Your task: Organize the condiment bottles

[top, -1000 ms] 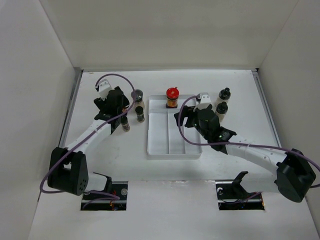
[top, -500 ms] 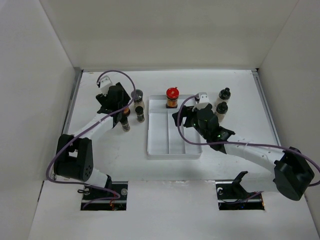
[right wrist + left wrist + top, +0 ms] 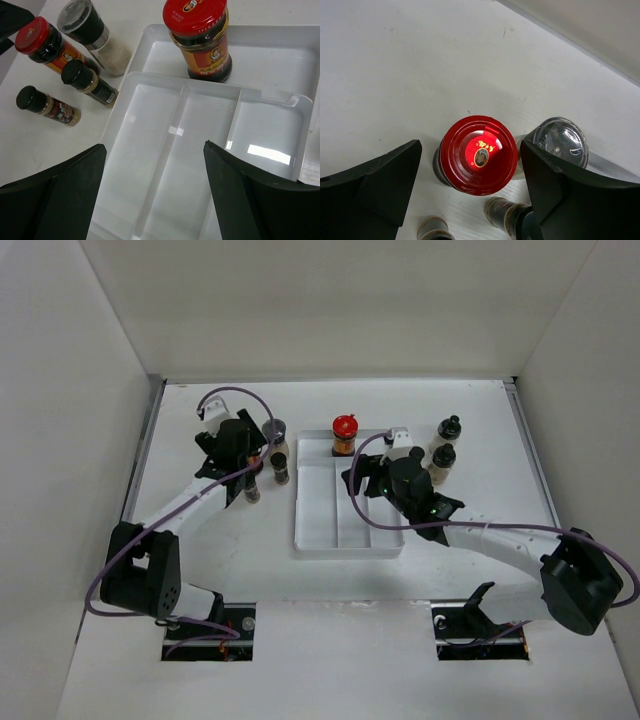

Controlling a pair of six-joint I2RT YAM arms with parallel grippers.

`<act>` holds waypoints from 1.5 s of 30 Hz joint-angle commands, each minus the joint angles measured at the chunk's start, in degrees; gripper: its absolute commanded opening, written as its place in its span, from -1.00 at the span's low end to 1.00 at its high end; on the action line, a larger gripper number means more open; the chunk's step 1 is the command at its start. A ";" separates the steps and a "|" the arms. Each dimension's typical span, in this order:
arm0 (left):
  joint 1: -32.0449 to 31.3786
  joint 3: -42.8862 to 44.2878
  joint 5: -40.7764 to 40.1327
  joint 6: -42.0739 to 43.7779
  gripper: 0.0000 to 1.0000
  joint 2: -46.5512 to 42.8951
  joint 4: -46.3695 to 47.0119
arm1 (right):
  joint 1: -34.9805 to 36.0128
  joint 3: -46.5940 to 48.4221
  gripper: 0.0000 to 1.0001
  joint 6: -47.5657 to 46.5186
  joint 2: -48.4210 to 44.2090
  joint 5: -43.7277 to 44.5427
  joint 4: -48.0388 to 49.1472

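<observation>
The left jaws were wide, straddling the red-cap jar (image 3: 477, 155) from above. Cap sat between the two fingers, not gripped: clear gap on one side, the finger (image 3: 565, 190) on the grey-lid side just beside the cap rim, contact can't be told. That jar stood upright on the desk (image 3: 395, 60), left of the tray (image 3: 150, 165), clustered with three others: grey-lid jar (image 3: 563, 141) just beside it, dark slim jar (image 3: 92, 85) and tan slim jar (image 3: 50, 107) near, toward the arm bases

Looks: the red-cap jar had a glossy red lid with a small round portrait logo in the middle, dark brown contents, red-orange label. The grey-lid jar had a see-through grey lid, dark collar, pale contents. Both slim jars had black caps; one carried a dark label, the other showed tan contents over a red-and-dark label

The right jaws were wide too, holding nothing, hanging over the tray's long compartments. The second red-cap jar (image 3: 197, 40) stood upright in the tray's far cross compartment, beyond the jaws, not between them; same red lid, brown contents, orange label. It was the tray's only load. On the desk right of the tray stood the far pale jar (image 3: 450, 430) and near pale jar (image 3: 443, 460), both black-capped, just beside each other
</observation>
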 commanded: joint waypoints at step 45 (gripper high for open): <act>-7.90 9.27 -10.87 9.80 -0.38 -13.85 1.56 | -0.02 -0.45 0.79 0.74 -1.95 -2.22 3.88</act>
